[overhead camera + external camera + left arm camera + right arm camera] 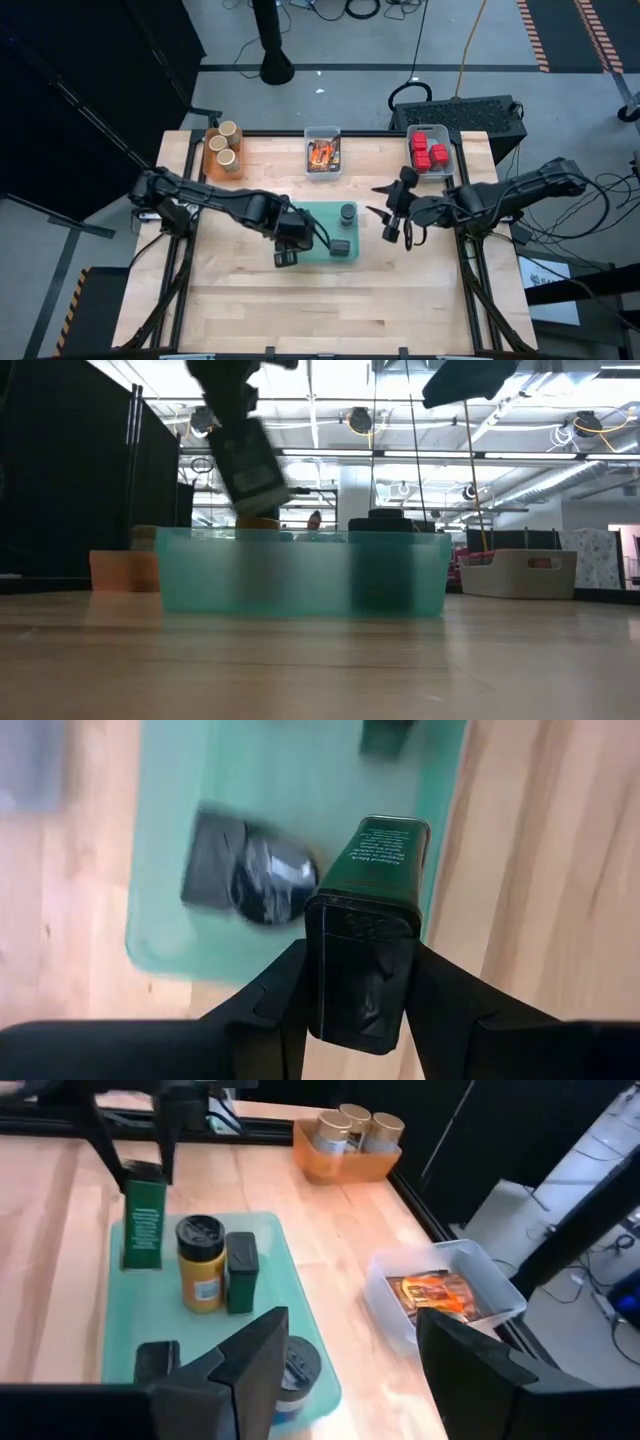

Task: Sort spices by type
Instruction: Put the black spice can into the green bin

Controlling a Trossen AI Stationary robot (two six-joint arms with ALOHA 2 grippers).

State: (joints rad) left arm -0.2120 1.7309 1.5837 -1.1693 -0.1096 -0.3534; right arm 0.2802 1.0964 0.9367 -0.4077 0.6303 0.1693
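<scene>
I have the left gripper (pixel 287 256) over the near left corner of the teal tray (pixel 318 212), fingers (pixel 275 995) pinching a dark green rectangular spice tin (pixel 372 910) on its two long sides; the left wrist view shows the tin's perforated black cap toward the camera and its body reaching out over the tray's edge. From the right wrist view the tin (pixel 143 1225) hangs upright at the tray's edge, held at its top. On the tray itself I count a yellow jar with a black lid (pixel 200 1264), a dark block (pixel 241 1272) just beside it, a black-lidded jar (pixel 297 1366) near the right gripper's side, and another dark block (pixel 157 1359) close by. The high view shows one dark jar (pixel 347 213) toward the tray's far right corner and a dark block (pixel 342 247) at its near right. Right gripper (pixel 399 213) hovers off the tray's right edge, toward the tabletop's right side, fingers (pixel 255 1355) spread wide with nothing between them. Along the tabletop's far edge: orange bin (pixel 212 160) at the far left corner holding tan round jars (pixel 225 143), clear bin (pixel 322 136) at the middle holding orange-red printed packets (pixel 322 153), and a third bin (pixel 447 152) at the far right holding red cubes (pixel 429 150). In the low view the tray's wall (pixel 300 575) blurs the dark shapes behind it.
</scene>
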